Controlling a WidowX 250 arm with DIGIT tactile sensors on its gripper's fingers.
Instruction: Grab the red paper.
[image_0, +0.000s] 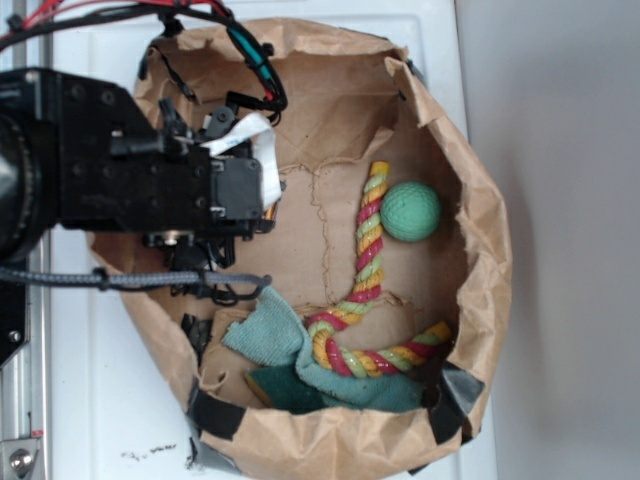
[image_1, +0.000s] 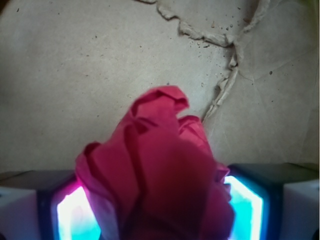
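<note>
Gripping the crumpled red paper (image_1: 160, 175) between its glowing fingers (image_1: 75, 215), the claw (image_1: 157, 212) hangs over the brown paper floor of a torn paper bag (image_0: 470, 210). Seen from outside, the black arm (image_0: 120, 160) hides the wad; a green ball (image_0: 410, 211), twisted rope (image_0: 368, 250) and teal cloth (image_0: 275, 335) lie apart, toward the bag's far side.

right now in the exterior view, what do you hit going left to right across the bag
robot arm → teal cloth → red-yellow-green twisted rope → green ball → right wall of the brown paper bag. The red paper does not show in this view; only the wrist view shows it, between the gripper fingers.
</note>
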